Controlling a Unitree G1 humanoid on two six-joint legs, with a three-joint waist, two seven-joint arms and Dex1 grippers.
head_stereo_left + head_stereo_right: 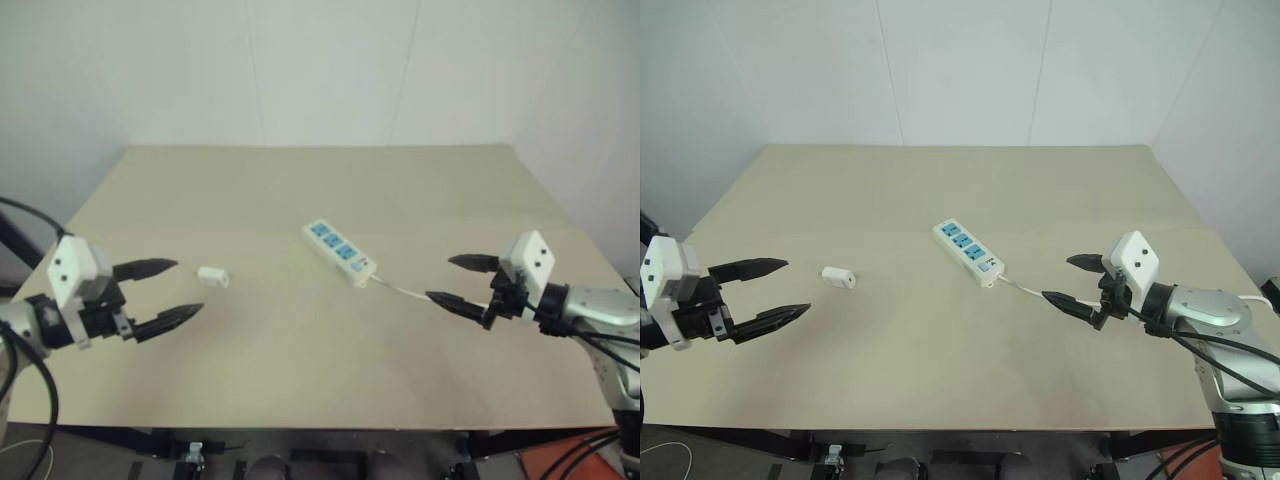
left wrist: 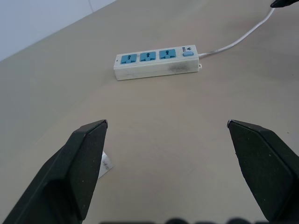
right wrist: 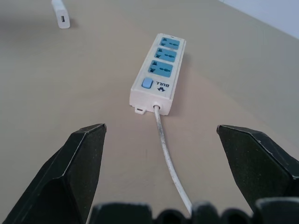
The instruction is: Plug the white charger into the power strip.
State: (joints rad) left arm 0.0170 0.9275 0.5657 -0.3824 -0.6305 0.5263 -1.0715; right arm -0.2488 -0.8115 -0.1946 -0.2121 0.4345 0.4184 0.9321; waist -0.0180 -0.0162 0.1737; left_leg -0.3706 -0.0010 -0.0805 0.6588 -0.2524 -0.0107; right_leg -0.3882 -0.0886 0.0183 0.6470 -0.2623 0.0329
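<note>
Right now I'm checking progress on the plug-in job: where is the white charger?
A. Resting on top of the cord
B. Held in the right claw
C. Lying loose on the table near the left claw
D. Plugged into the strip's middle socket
C: the charger lies on the table beside the open left claw, apart from the power strip.

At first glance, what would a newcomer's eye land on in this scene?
The power strip with three blue sockets lies mid-table, its thin cord trailing toward the right gripper. The small white charger lies apart from it, just ahead of the left gripper. Both grippers hover with black fingers spread wide, holding nothing.
</note>
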